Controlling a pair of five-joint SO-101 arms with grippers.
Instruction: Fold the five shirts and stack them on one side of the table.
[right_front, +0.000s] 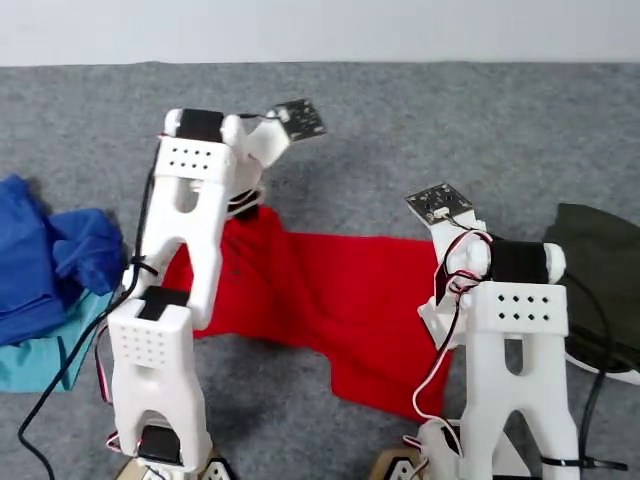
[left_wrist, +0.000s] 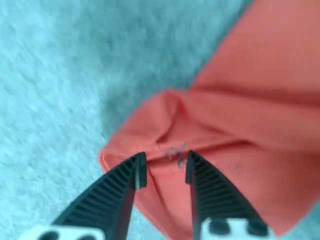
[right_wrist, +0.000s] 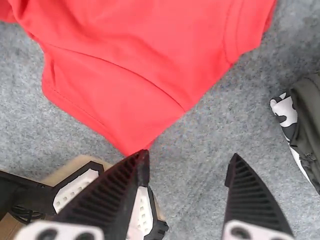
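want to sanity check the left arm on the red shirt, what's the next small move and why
Probably lower the left gripper slightly and shut it on the bunched edge of the red shirt. It is open, with that raised fold right between its fingertips, so a pinch looks ready. The right gripper hangs open over the grey table by the shirt's corner.

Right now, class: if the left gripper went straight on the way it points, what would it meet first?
Most likely the red shirt: the left gripper, jaws slightly apart, points at a bunched fold by its edge. Whether the tips touch the cloth is unclear.
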